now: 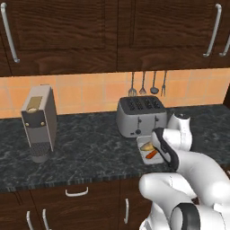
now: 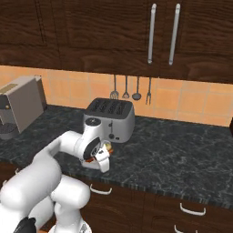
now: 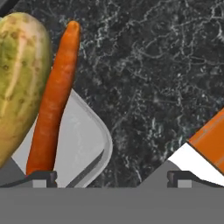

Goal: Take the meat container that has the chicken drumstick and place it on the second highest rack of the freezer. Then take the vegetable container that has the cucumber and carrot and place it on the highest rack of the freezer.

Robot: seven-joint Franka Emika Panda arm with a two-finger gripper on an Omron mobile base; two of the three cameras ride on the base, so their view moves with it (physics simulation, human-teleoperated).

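We see the vegetable container (image 1: 144,156) on the dark stone counter (image 1: 90,152), just in front of the four-slot toaster (image 1: 140,115); the cucumber (image 3: 17,83) and carrot (image 3: 54,98) lie side by side in it, touching; the gripper (image 3: 111,177) hangs low over the tray's rim, jaws spread fully wide, one tip (image 3: 42,177) over the tray floor, the other over the counter, gripping nothing; a coffee machine (image 1: 39,121) stands well apart at left.
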